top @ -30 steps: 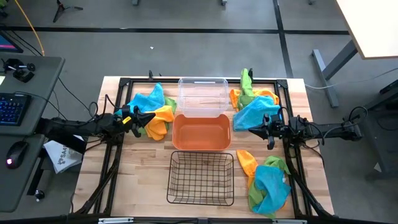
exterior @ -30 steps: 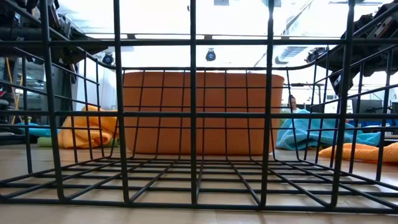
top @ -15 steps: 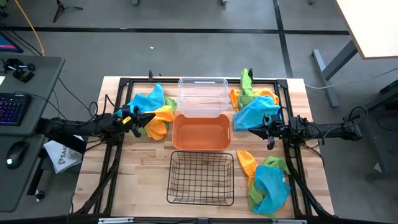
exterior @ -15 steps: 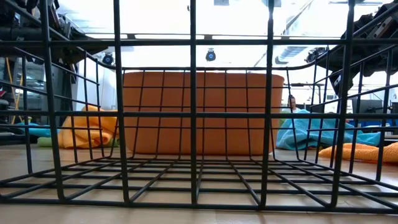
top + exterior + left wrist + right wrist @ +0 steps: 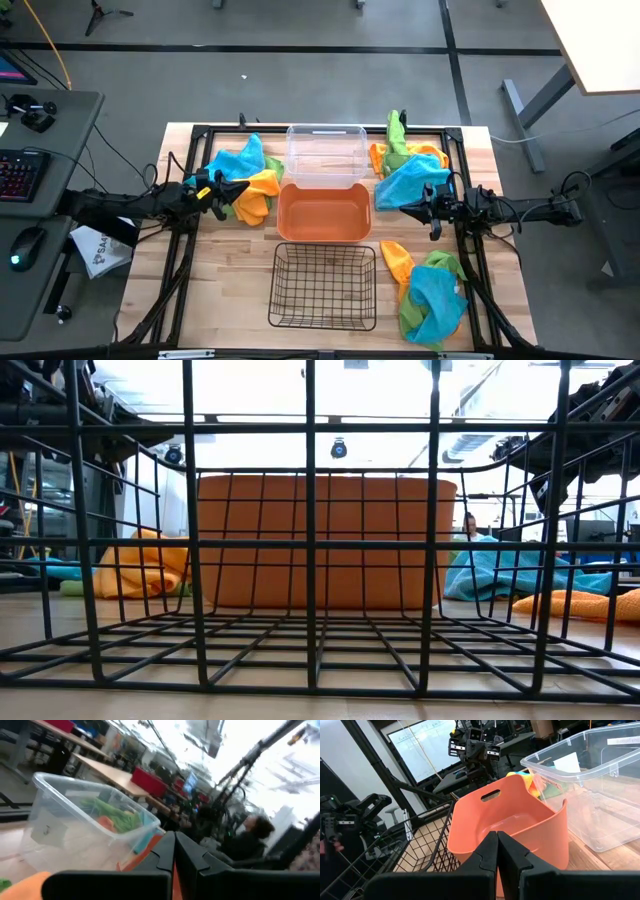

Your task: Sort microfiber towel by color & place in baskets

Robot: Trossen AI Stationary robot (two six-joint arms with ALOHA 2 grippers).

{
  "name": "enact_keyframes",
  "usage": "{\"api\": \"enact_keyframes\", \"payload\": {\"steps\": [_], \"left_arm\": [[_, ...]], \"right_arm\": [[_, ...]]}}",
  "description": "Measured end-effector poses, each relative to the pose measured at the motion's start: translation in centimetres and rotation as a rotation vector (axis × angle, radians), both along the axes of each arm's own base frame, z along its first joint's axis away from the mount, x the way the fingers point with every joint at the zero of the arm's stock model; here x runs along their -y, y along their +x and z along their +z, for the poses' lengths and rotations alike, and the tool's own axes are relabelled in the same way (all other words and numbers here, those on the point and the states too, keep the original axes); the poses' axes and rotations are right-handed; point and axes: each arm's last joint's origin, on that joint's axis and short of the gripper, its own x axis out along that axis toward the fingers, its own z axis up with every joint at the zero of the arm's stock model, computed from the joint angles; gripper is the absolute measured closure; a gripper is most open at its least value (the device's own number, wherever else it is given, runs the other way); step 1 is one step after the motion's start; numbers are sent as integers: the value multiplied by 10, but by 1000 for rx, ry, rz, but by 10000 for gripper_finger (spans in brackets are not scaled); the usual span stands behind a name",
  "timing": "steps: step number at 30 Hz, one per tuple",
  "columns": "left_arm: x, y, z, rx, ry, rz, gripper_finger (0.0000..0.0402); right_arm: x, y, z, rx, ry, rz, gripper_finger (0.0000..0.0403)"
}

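A: All three baskets look empty from above: the clear bin (image 5: 326, 155) at the far middle of the table (image 5: 235, 280), the orange bin (image 5: 323, 213) just in front of it, the wire basket (image 5: 323, 287) nearest. The towels lie in three mixed heaps: far left (image 5: 245, 175), far right (image 5: 408, 165), and near right (image 5: 428, 290).

B: And the arms?

A: The left gripper (image 5: 240, 187) hangs over the far-left heap, the right gripper (image 5: 397, 208) at the near edge of the far-right heap. In both wrist views the jaws are pressed together with nothing between them.

B: So what could go wrong?

A: Blue, orange and green cloths overlap in every heap. I'd judge a pinch into a fold could lift two colours at once, and the wrong one lands in a bin.

B: Anything else?

A: The bins touch or nearly touch. A towel trailing from the jaws might drape over a shared rim, or snag on the wire basket's mesh. The jaws must also open before any descent, or they'll just push cloth aside.
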Motion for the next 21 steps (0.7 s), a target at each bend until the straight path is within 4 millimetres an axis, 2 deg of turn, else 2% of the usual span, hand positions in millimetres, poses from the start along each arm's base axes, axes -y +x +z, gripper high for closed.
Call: {"api": "enact_keyframes", "payload": {"steps": [6, 11, 14, 16, 18, 21], "left_arm": [[-5, -10, 24, 415, -335, 86, 401], [-9, -16, 32, 540, -388, 213, 401], [-12, -21, 37, 637, -476, 310, 401], [-11, -18, 49, 597, -424, 274, 401], [-9, -12, 71, 519, -297, 171, 401], [-7, 3, 104, 299, -83, 31, 401]], "right_arm": [[0, 0, 0, 0, 0, 0, 402], [0, 0, 0, 0, 0, 0, 402], [0, 0, 0, 0, 0, 0, 402], [0, 0, 0, 0, 0, 0, 402], [0, 0, 0, 0, 0, 0, 402], [0, 0, 0, 0, 0, 0, 402]]}}
